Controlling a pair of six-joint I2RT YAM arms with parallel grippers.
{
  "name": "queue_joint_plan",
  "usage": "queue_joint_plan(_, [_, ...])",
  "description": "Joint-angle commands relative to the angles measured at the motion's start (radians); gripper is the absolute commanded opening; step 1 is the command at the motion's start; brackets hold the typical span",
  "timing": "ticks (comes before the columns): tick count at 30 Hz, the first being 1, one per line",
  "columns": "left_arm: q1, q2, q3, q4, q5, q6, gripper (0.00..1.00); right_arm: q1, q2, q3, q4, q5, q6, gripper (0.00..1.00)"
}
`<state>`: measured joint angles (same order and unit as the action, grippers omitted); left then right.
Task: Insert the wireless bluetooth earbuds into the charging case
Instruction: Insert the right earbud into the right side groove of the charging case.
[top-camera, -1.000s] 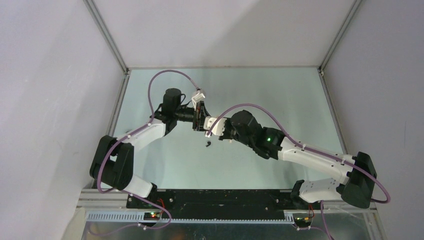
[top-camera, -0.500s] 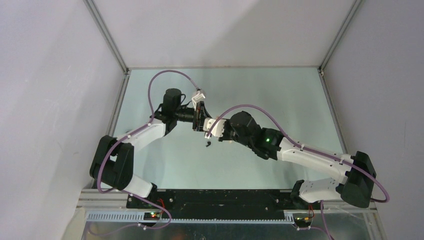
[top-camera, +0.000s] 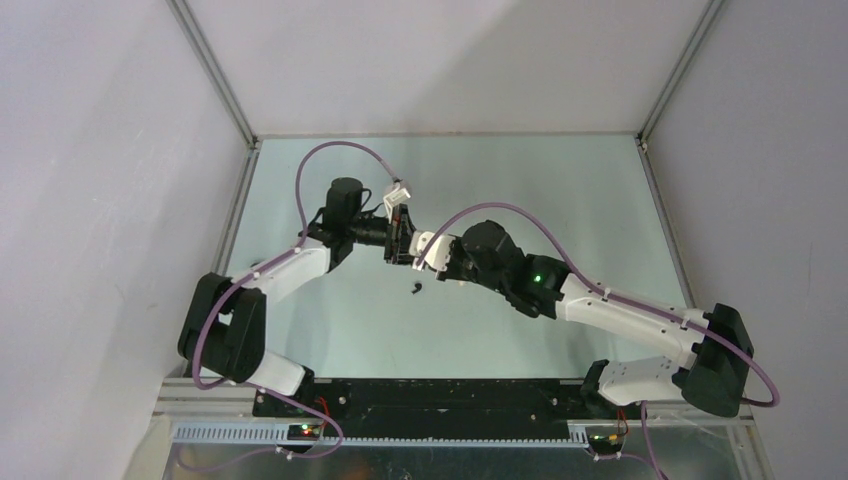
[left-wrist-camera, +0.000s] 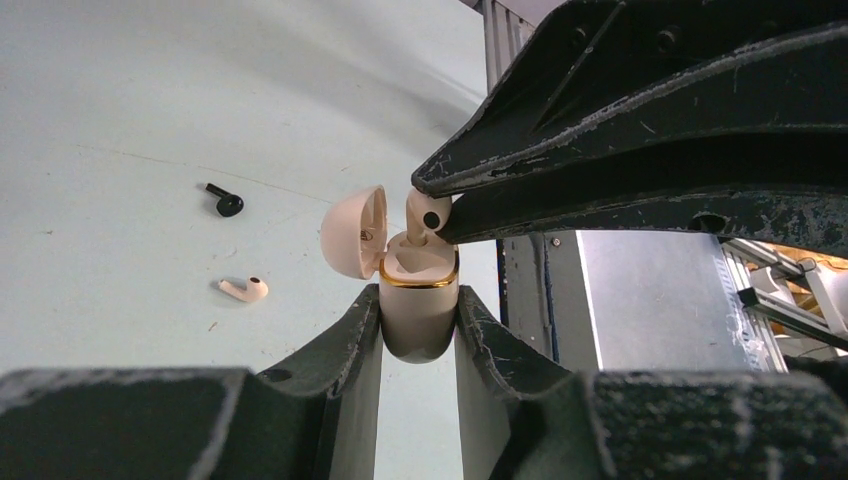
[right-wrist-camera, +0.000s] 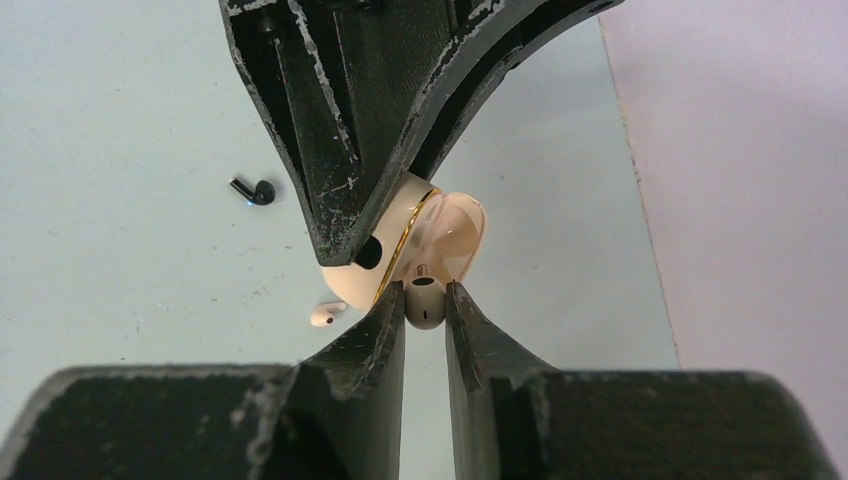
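Smooth cream plastic with a soft sheen on charging case; glossy gold, metallic-looking band at its rim. Same smooth plastic on held cream earbud and loose cream earbud. Glossy finish on black earbud. Matt black plastic, scratched pale along edges, on left hand and right hand. Pale green, matt, lightly scuffed tabletop.

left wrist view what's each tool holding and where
The left tool grips the open cream charging case by its lower body's sides; right tool pinches a cream earbud by its upper end.
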<state>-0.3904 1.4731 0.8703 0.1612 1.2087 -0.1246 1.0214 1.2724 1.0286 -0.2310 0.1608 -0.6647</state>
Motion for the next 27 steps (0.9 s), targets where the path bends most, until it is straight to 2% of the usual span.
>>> queue_joint_plan(1, [-0.001, -0.064, 0.023, 0.047, 0.005, 0.049, 0.0, 0.001, -0.035, -0.005, -0.036, -0.078, 0.04, 0.29])
queue_joint_plan(6, [-0.001, -0.066, 0.024, 0.039, 0.004, 0.057, 0.0, -0.01, -0.049, 0.02, -0.067, -0.103, 0.051, 0.44])
queue_joint_plan(12, [-0.001, -0.069, 0.024, 0.037, 0.007, 0.066, 0.0, -0.031, -0.055, 0.063, -0.099, -0.162, 0.083, 0.54])
queue_joint_plan(18, [-0.001, -0.074, 0.022, 0.022, 0.018, 0.09, 0.0, -0.099, -0.06, 0.168, -0.17, -0.256, 0.131, 0.6])
queue_joint_plan(25, [-0.002, -0.111, -0.006, 0.022, 0.052, 0.165, 0.0, -0.212, -0.11, 0.249, -0.233, -0.337, 0.149, 0.62])
queue_joint_plan(26, [-0.002, -0.115, -0.014, 0.022, 0.057, 0.173, 0.0, -0.219, -0.116, 0.249, -0.233, -0.326, 0.15, 0.63])
queue_joint_plan(27, [-0.003, -0.125, -0.018, 0.022, 0.059, 0.188, 0.0, -0.235, -0.118, 0.246, -0.231, -0.319, 0.154, 0.68])
